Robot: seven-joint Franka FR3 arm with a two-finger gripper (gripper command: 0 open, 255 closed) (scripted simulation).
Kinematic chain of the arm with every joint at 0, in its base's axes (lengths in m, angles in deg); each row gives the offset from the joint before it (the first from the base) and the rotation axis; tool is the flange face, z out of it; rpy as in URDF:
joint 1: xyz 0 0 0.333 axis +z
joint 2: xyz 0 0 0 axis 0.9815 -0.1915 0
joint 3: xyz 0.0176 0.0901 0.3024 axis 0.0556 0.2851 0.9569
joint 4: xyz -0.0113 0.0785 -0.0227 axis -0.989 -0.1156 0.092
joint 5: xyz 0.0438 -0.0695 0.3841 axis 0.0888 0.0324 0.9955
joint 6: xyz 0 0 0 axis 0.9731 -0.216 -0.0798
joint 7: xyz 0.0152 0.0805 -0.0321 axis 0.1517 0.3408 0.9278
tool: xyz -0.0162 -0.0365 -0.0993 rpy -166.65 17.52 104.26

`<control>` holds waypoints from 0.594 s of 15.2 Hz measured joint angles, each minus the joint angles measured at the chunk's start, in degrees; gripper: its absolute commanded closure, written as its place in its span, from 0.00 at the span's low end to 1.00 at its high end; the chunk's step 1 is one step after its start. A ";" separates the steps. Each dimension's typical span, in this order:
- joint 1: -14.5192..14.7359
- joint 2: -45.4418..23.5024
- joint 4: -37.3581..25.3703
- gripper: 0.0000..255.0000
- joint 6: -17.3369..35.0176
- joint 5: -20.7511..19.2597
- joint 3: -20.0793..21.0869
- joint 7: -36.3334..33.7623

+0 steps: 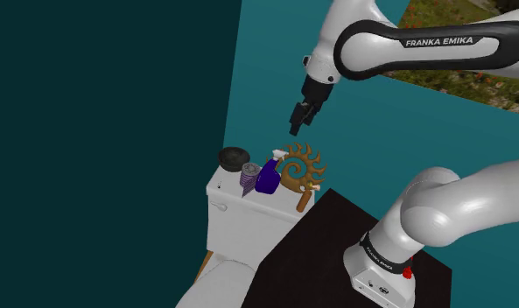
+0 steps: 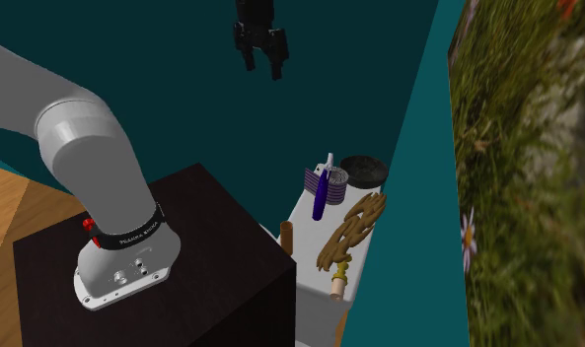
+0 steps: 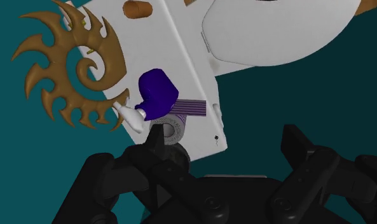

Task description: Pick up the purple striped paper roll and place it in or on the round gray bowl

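Purple stripes are marking out the roll (image 1: 249, 178), which is sitting on the white tank (image 1: 235, 214), squeezed between the dark bowl (image 1: 234, 158) and the blue bottle (image 1: 268, 178). Whether it is touching either of them is hard to tell. The gripper (image 1: 296, 128) is hanging well above this cluster with its fingers (image 3: 158, 149) spread apart and gripping nothing, apparently lining up over the roll for a descent. In the wrist view the roll (image 3: 193, 107) is lying just ahead of one finger, half covered by the bottle (image 3: 156, 92). That crowding is probably dictating the approach, since the fingers are going to need the roll's freer sides. The bowl being the roll's neighbour is making for a short carry.

Counting: one roll, one bowl, one bottle, one brown spiked spiral (image 1: 299, 169), one brown peg (image 1: 304, 201), and one gripper with two fingers.
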 measured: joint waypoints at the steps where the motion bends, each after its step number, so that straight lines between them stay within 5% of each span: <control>1: -0.29 -1.85 0.03 0.00 1.78 0.03 0.27 -0.87; 9: -3.19 -17.02 1.33 0.00 17.31 -0.93 1.13 -6.80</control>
